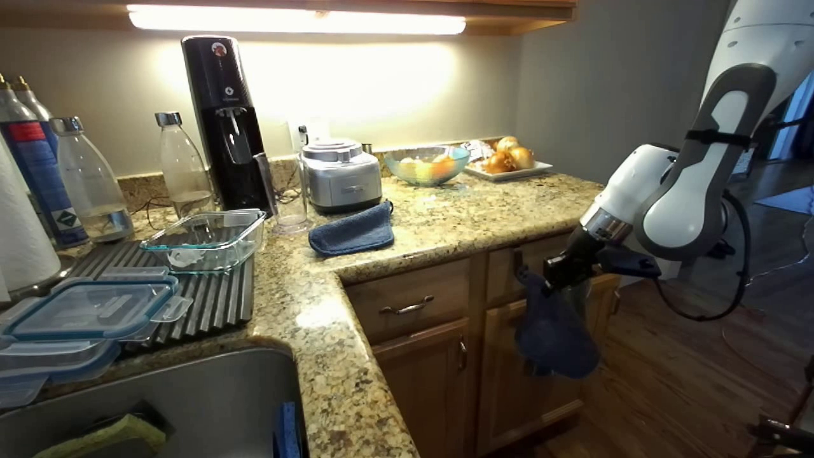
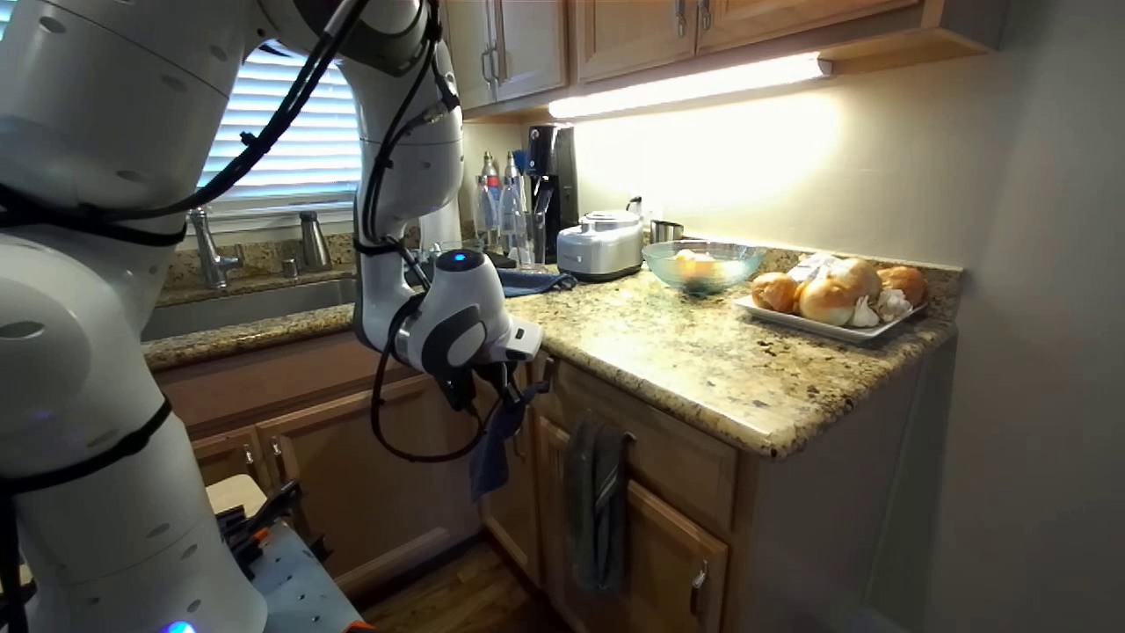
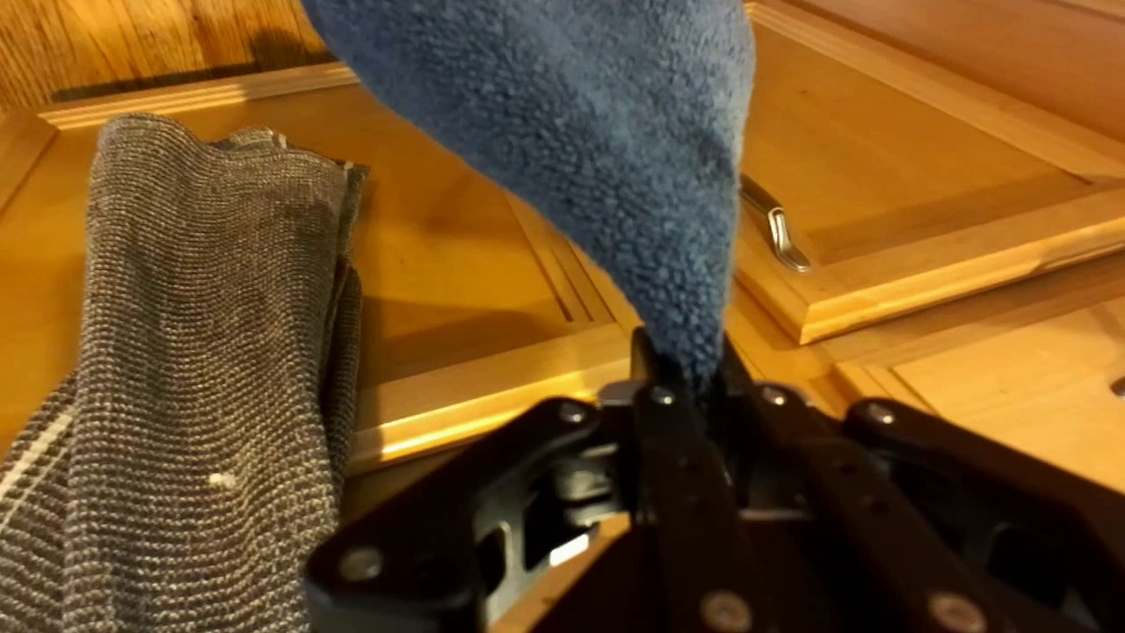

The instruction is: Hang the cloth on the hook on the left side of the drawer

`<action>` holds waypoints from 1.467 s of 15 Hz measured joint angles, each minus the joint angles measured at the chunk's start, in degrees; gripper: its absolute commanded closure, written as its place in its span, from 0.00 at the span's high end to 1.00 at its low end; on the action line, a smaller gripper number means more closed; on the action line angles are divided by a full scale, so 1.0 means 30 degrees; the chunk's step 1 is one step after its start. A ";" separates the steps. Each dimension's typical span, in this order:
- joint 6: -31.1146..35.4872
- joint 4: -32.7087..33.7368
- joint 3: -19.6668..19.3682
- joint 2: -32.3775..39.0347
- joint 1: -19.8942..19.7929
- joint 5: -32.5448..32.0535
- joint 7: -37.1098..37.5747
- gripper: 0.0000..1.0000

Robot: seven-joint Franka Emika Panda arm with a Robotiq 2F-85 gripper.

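Observation:
A blue cloth hangs from my gripper, seen in both exterior views (image 1: 556, 337) (image 2: 492, 453) and the wrist view (image 3: 598, 132). My gripper (image 1: 548, 285) (image 2: 510, 394) (image 3: 694, 378) is shut on the cloth's upper end; the cloth's body hangs below the fingers in front of the cabinet. A dark hook (image 1: 519, 264) (image 2: 547, 373) sits at the left side of the drawer front (image 2: 677, 448), just under the counter edge. The cloth's top edge is close beside the hook; I cannot tell whether they touch. The hook does not show in the wrist view.
A grey towel (image 2: 598, 505) (image 3: 211, 352) hangs on the drawer's handle. The granite counter (image 1: 458, 219) overhangs the drawer. Another blue cloth (image 1: 353, 230) lies folded on it, before a silver appliance (image 1: 343, 175). A neighbouring drawer handle (image 1: 407, 306) sticks out.

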 measured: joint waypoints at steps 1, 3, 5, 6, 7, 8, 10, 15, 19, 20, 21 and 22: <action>0.0000 0.0046 0.0044 0.0001 -0.0083 0.0001 -0.0001 0.03; 0.0000 0.0113 0.0073 0.0026 -0.0218 0.0002 -0.0001 0.04; -0.0001 0.0170 0.0073 0.0131 -0.0345 0.0033 -0.0002 0.03; -0.0001 0.0213 0.0072 0.0240 -0.0393 0.0062 -0.0003 0.03; -0.0001 0.0274 0.0067 0.0409 -0.0431 0.0077 -0.0005 0.03; -0.0001 0.0332 0.0051 0.0601 -0.0449 0.0098 -0.0009 0.04; -0.0001 0.0464 0.0048 0.1057 -0.0531 0.0115 -0.0011 0.04; 0.0000 0.1201 0.0037 0.2310 -0.0636 0.0143 -0.0211 0.36; -0.0001 0.1617 -0.0026 0.2961 -0.0634 0.0267 -0.0824 0.61; -0.0001 0.1608 -0.0094 0.2969 -0.0584 0.0372 -0.1000 0.66; -0.0001 0.1576 -0.0144 0.2955 -0.0550 0.0494 -0.1270 0.73; -0.0013 0.1525 -0.0148 0.2916 -0.0547 0.0517 -0.1491 0.79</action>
